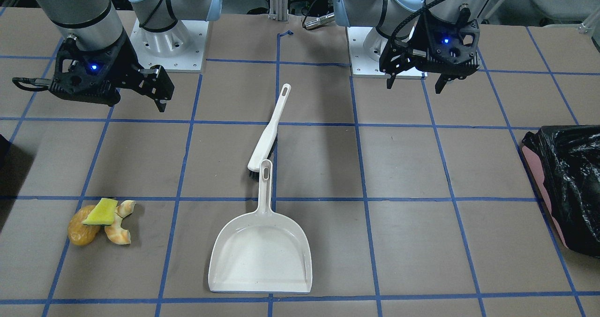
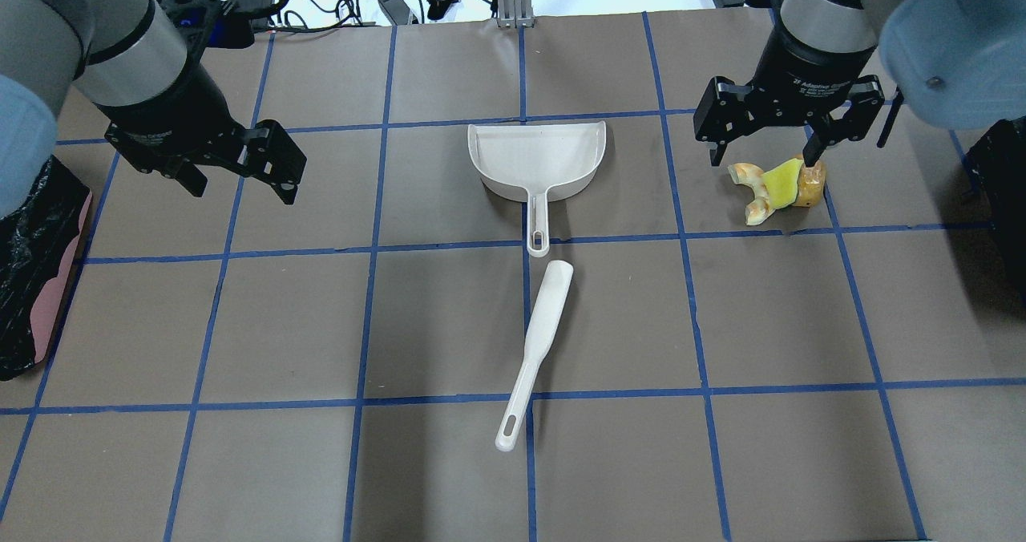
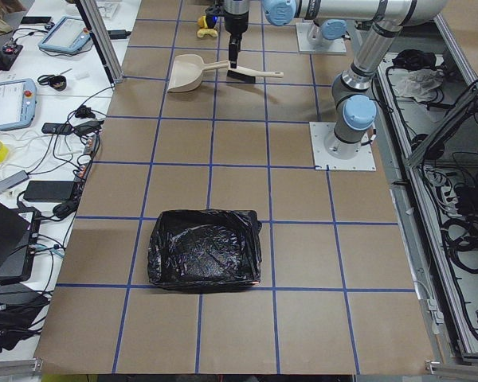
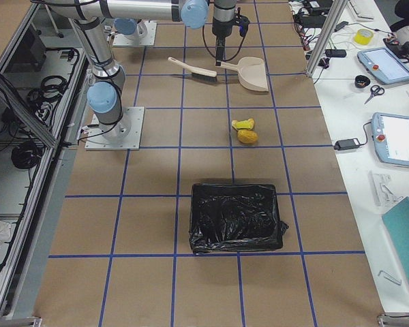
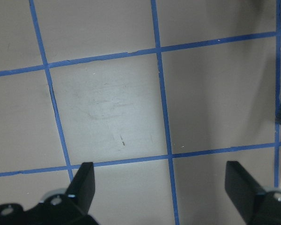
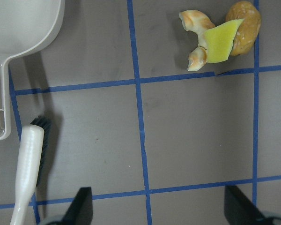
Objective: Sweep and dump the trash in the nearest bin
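- Overhead view: the trash (image 2: 773, 189) lay in one tight pile on the table (image 2: 449, 325) at the far right. The dustpan (image 2: 537, 157) sat at the far middle, well apart from it. The brush (image 2: 531, 357) lay just nearer than the pan's handle.
- The right gripper (image 2: 761, 155) hung over the pile and the left gripper (image 2: 242, 189) over bare table at the left. Both had their jaws spread wide and held nothing. A dark corner of the bin (image 2: 1002, 197) showed at the right edge, and the pink bin (image 2: 36, 285) at the left edge.
- Front-facing view: both grippers hung clear above the table on the far side. The pile lay near left and the pan near middle, with neither touched.
- Exterior left view: the pink bin stood near and the tools far. The jaws were too small to read here.
- Exterior right view: the pile lay between the bin and the tools, so this looked the nearer bin.
- Left wrist view: the fingers (image 5: 82, 185) stood wide apart over bare table.
- Right wrist view: the fingers were equally wide. The pile lay far right, with the pan and brush head at the left.
- Judgement: the task stood at its start, with no tool yet grasped. The next move called for each arm to drop to a handle and close on it. The pan then had to be brought across beside the pile.
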Motion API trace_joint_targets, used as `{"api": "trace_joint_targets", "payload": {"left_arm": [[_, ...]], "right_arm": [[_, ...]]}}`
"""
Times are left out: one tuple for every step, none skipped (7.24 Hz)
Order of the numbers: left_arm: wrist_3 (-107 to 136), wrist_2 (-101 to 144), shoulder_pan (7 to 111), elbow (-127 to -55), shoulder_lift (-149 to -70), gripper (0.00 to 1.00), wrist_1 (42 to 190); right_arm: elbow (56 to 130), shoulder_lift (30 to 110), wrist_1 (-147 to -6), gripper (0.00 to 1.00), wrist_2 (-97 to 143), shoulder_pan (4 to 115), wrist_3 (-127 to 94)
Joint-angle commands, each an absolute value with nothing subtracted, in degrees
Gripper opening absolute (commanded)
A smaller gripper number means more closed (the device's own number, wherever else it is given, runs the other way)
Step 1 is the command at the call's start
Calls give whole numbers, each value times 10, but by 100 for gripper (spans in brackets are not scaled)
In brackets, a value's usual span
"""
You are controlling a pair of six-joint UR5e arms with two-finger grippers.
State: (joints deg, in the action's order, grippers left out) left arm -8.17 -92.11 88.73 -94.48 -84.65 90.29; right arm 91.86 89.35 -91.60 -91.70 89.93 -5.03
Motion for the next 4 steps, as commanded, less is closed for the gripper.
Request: {"api": "trace_joint_targets", "payload": {"left_arm": [[-82, -920, 887, -945, -846, 100, 904], [-82, -919, 888, -947, -847, 100, 904], [-85, -919, 889, -948, -858, 100, 902], [-87, -920, 889, -949, -862, 100, 903]], "right_arm": [[919, 893, -925, 100, -915, 901, -51], [922, 893, -925, 100, -903, 901, -52], [923, 893, -923, 100, -903, 901, -51], [923, 893, -923, 100, -903, 901, -51]]}}
